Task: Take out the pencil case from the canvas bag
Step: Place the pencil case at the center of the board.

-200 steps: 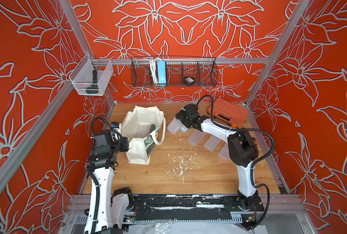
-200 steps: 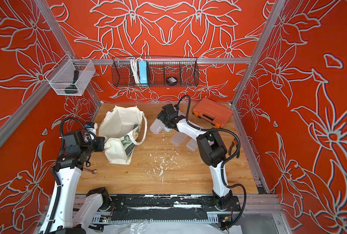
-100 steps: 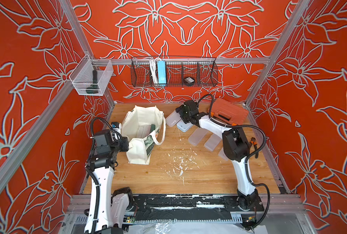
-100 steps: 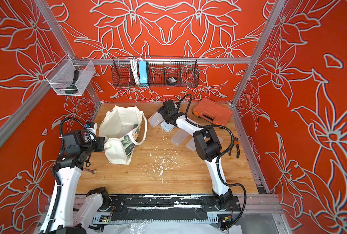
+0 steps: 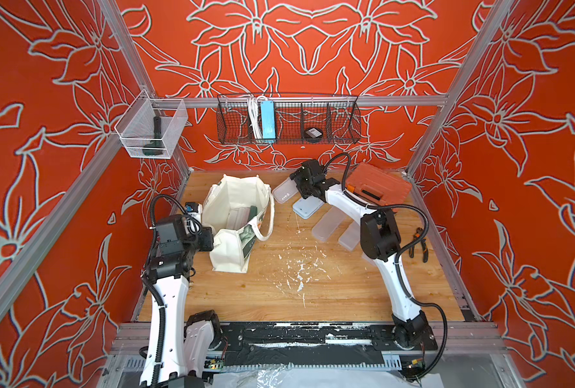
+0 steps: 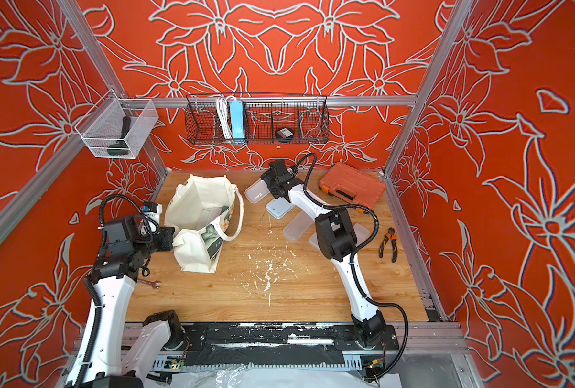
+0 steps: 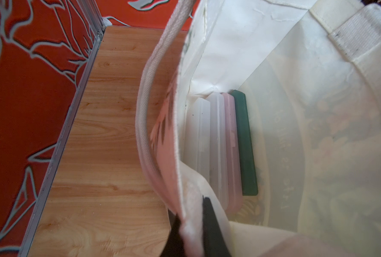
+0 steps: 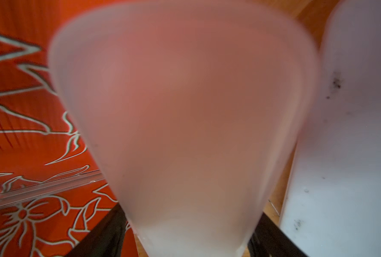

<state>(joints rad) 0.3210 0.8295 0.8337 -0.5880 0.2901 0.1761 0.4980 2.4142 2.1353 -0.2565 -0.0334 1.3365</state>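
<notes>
left gripper [image 7: 191,233]: jaws pinched together on the near rim of the canvas bag [image 5: 235,201]; bag stands left-back on the table [image 5: 279,295], mouth open. inside it, on edge and side by side: clear cases [image 7: 198,133], pink case [image 7: 230,144], green case [image 7: 245,144]. just right of the bag, the frosted pencil case [image 5: 283,195] is out, clamped at one end in the right gripper [image 5: 299,189], jaws wide on it. four more cases [image 5: 328,226] lie flat under that arm. orange toolbox [image 5: 377,184] back right, pliers [image 5: 419,240] by the right wall
</notes>
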